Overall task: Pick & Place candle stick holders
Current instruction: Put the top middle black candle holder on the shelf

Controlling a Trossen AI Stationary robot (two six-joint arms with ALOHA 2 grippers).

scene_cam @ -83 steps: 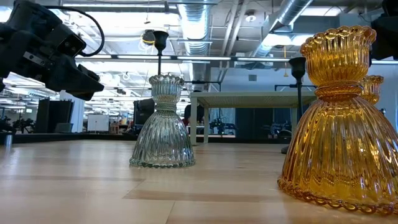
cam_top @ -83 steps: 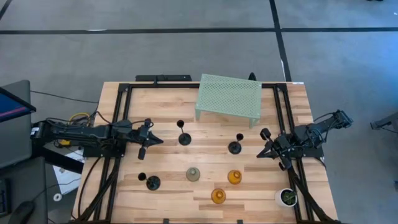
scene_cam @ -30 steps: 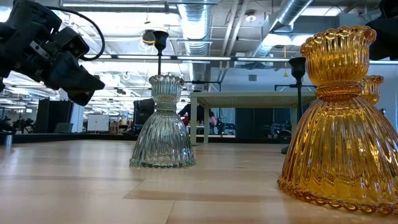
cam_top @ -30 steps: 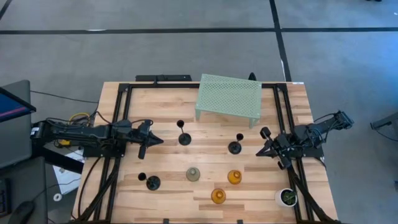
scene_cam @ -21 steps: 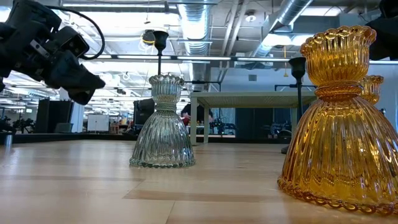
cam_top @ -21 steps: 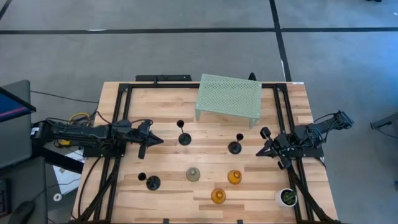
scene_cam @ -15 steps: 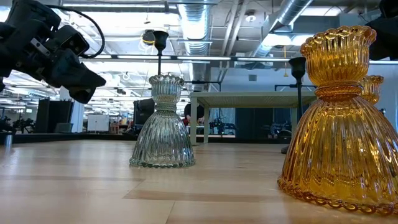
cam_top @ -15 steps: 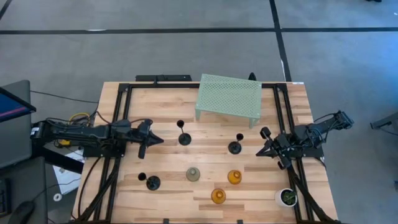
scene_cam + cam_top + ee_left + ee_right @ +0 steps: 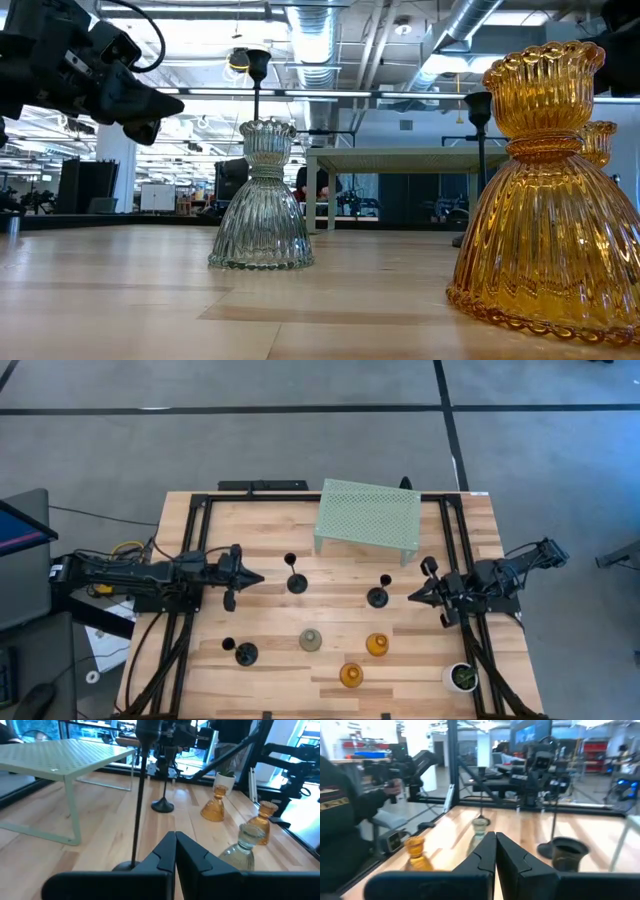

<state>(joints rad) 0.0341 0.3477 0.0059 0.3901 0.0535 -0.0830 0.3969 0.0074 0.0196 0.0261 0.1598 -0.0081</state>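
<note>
From above, the left gripper (image 9: 245, 577) is hovering over the left part of the wooden table (image 9: 270, 535), its fingers pressed together and holding nothing, pointing toward a black candle holder (image 9: 296, 580) just beside it. The right gripper (image 9: 417, 596) is hanging over the right part of the table, likewise closed and empty, aiming at another black candle holder (image 9: 378, 595) close by. A third black candle holder (image 9: 244, 653) is standing near the front left, a grey-green candle holder (image 9: 311, 641) is sitting at the front middle, and two amber candle holders (image 9: 376, 646) are resting to its right, one nearer the front edge. A green perforated shelf (image 9: 369, 516) is standing at the back, and a white pot with a plant (image 9: 461, 677) is sitting at the front right corner. At table height, the left gripper (image 9: 165, 104) is floating well above the wood, while the grey-green holder (image 9: 261, 200) and a large amber holder (image 9: 550, 190) are standing upright and apart. Through the left wrist camera, the closed fingers (image 9: 175, 851) are facing the thin stem of the black holder (image 9: 139, 795), with the shelf (image 9: 60, 755) beside it. Through the right wrist camera, the shut fingers (image 9: 496, 851) are pointing past a dark cup-shaped holder top (image 9: 568, 851), and a person's dark sleeve (image 9: 340, 815) is showing beyond the table.
</note>
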